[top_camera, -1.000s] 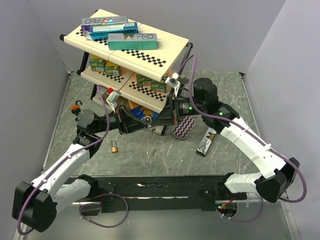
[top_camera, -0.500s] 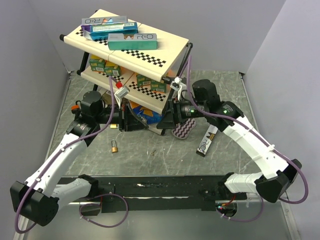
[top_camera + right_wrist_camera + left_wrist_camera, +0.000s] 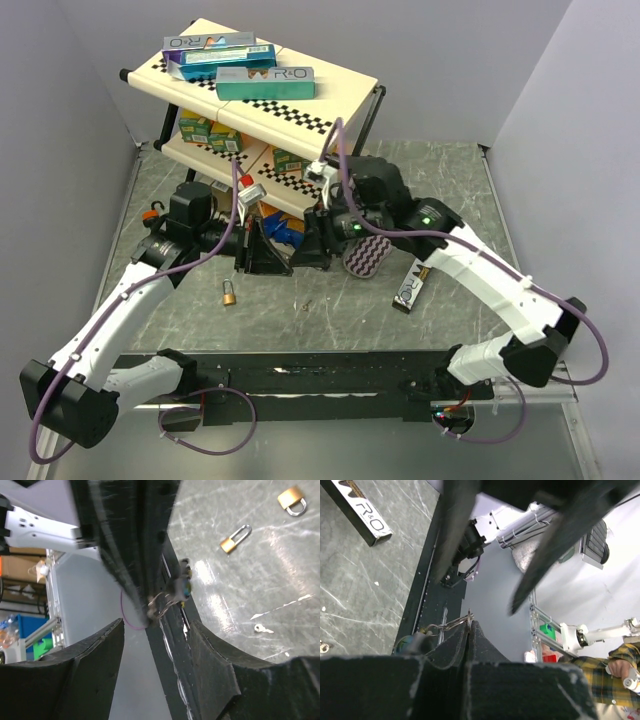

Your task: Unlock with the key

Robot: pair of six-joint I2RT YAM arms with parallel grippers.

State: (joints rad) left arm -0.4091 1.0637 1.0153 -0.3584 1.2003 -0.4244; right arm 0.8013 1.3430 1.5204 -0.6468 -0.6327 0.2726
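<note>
left gripper [image 3: 469, 628]: my fingers are pressed together and pinch the key ring [image 3: 451, 625] at their tips.
right gripper [image 3: 157, 630]: my fingers are spread, facing the left gripper, with the key ring close in front of them.
padlock [image 3: 230, 295]: lies flat on the table [image 3: 480, 200], near my left gripper.
loose key [image 3: 260, 628]: lies on the table, apart from the padlock.
shelf [image 3: 330, 90]: stands behind both grippers.

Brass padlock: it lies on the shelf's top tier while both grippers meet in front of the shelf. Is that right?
No. The padlock lies on the table near the left arm, not on the top tier of the shelf; the top external view shows it. The left gripper and right gripper do meet in front of the shelf.
</note>
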